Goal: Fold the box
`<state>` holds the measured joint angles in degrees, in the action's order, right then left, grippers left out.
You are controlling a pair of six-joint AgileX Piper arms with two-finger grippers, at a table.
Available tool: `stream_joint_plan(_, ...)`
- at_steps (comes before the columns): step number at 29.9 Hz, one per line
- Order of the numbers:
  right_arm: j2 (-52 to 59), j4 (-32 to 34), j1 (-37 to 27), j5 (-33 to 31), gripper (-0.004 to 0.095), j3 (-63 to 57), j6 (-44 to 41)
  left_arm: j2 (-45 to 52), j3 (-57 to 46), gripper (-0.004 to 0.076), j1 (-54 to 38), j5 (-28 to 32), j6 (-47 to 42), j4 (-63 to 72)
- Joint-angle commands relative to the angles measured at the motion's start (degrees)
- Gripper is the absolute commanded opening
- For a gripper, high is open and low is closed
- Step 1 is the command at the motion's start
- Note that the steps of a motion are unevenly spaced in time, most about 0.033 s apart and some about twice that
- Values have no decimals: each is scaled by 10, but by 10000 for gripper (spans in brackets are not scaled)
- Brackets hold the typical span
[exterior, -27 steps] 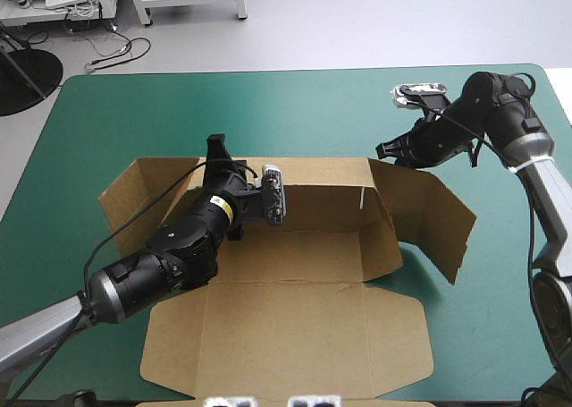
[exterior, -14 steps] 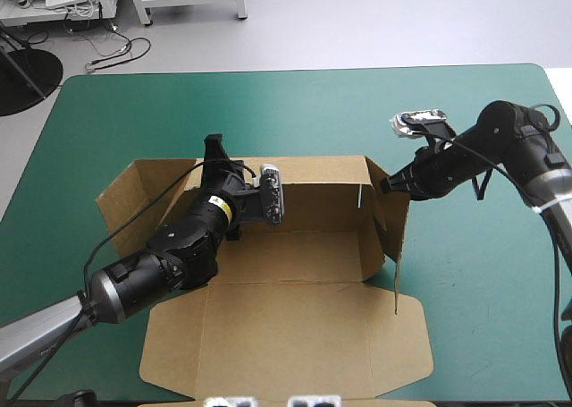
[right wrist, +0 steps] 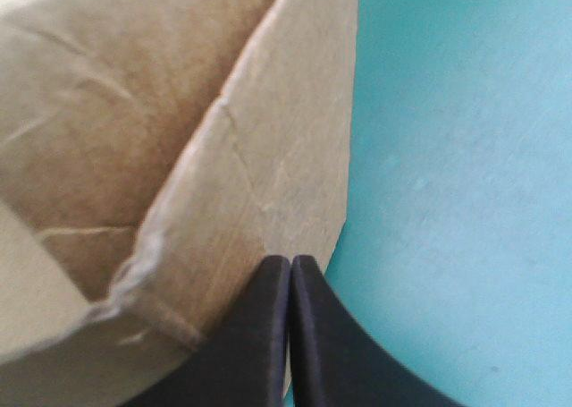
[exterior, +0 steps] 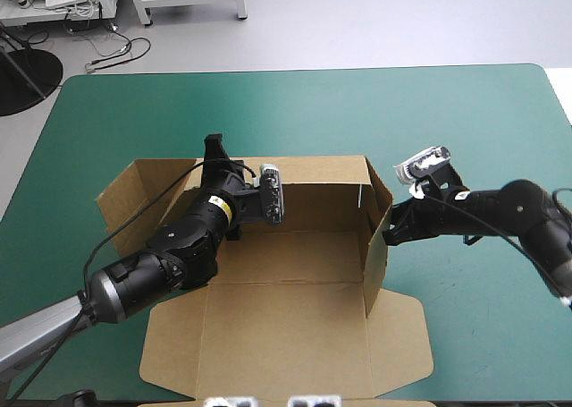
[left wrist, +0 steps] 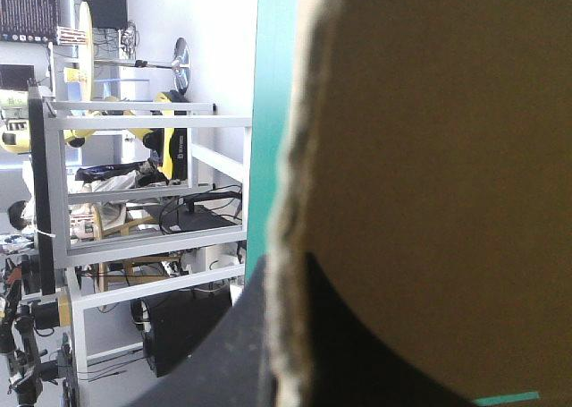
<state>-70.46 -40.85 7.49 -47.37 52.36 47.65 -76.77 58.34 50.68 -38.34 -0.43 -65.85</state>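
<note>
The brown box (exterior: 295,246) lies mid-table with its back wall raised and its lid (exterior: 286,335) flat toward the front edge. My left gripper (exterior: 214,149) is at the back wall's top edge near the left corner. In the left wrist view the board (left wrist: 447,156) runs between the fingers, so the left gripper (left wrist: 290,335) is shut on it. The right gripper (exterior: 391,233) is shut, its tip against the outside of the upright right side wall (exterior: 375,250). In the right wrist view the right gripper (right wrist: 290,262) touches that wall (right wrist: 223,156).
The box's left side flap (exterior: 134,201) lies spread outward on the teal-green cover (exterior: 268,112). Bare cover shows beyond the back wall and to the right of the box. The lid's front edge reaches close to the table's near edge.
The right gripper moved toward the table's front and inward, swinging the right side flap from spread out to upright at the box's end. The left arm has not moved.
</note>
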Motion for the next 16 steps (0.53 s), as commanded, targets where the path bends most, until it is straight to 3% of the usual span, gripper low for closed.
stream_joint_plan(1, 65, -110, -1, 109, -19, -47, 110, 17, 16, -9, 3, 6, -8, -28)
stream_joint_plan(5, 80, -188, -1, 106, -19, -100, 214, 17, 16, -9, 3, 11, -8, -20)
stream_joint_plan(12, 80, -244, -1, 90, -16, -143, 302, 17, 16, -10, 3, 11, -7, -15)
stream_joint_plan(14, 80, -243, -1, 85, 27, -145, 307, 17, 16, -10, 3, 11, -7, -15)
stream_joint_plan(16, 80, -232, -1, 69, 155, -145, 317, 17, 16, -10, 3, 9, -5, -14)
